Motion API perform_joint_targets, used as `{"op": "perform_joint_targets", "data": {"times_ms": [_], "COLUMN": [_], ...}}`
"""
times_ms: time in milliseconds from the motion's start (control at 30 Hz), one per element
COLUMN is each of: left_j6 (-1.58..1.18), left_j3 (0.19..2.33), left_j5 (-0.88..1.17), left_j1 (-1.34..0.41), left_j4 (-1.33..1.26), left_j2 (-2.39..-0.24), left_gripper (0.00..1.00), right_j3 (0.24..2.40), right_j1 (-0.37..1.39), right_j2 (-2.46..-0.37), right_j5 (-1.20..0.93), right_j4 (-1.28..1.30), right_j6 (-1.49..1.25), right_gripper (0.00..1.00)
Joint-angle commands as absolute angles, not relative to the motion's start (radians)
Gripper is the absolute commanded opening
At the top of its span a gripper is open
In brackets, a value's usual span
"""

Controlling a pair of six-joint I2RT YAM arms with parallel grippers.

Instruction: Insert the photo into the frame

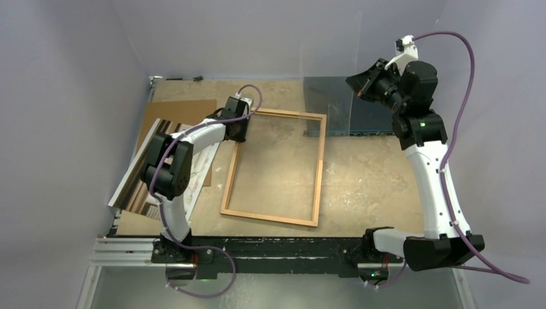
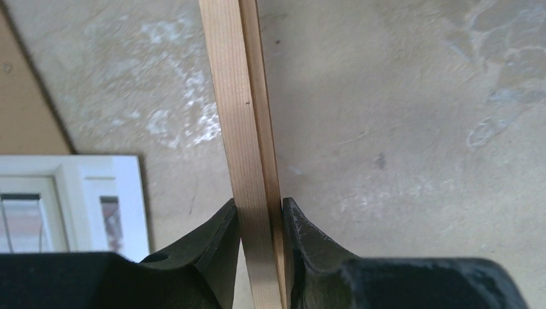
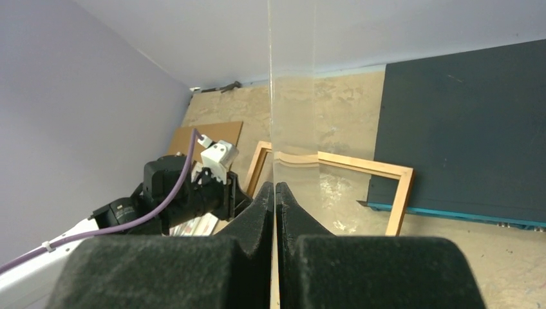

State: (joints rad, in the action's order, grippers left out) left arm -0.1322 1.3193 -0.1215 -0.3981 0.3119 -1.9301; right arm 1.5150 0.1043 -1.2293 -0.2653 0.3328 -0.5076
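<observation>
Pale lilac walls close in a mottled tan surface on the left, far and right sides. The frame, orange-brown wood with thin rails, lies flat in the middle of the surface, its long sides running near to far and leaning a little to the right at the far end.

The left pincer reaches down to the frame's left rail close to the far-left corner. In the left wrist view its two dark fingers pinch that rail from either side, and the rail stands on edge between them.

The photo lies at the left edge of the surface, partly under the left arm. It is well apart from the frame's opening and just left of its left rail. Its white border and window picture show in the left wrist view, beside the rail but not touching it. A plain brown backing board sits on the far side of the photo and runs under it.

The right arm is raised over the far right of the surface. The right pincer is pressed together on the edge of a clear pane, held upright in the air. Below and beyond it a dark blue flat box lies at the far right, partly under the frame's far-right corner.
</observation>
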Motion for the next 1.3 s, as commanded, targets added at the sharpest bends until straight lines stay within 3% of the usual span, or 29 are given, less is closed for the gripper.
{"op": "perform_joint_targets", "data": {"times_ms": [0,300,1267], "left_j6": [-0.151,-0.232,-0.194], "left_j3": [1.274,1.231,1.131], "left_j5": [-0.204,-0.167,-0.18], "left_j1": [-0.351,-0.26,-0.222], "left_j4": [0.319,0.347,0.323], "left_j2": [-1.873,-1.862,-1.743], "left_gripper": [0.05,0.05,0.04], "right_j3": [1.511,1.496,1.45], "right_j1": [0.101,0.101,0.101], "right_j2": [-1.2,-1.197,-1.217], "right_j5": [-0.324,-0.363,-0.457], "right_j4": [0.23,0.205,0.087], "right_j6": [-0.534,-0.56,-0.652], "right_gripper": [0.0,0.0,0.0]}}
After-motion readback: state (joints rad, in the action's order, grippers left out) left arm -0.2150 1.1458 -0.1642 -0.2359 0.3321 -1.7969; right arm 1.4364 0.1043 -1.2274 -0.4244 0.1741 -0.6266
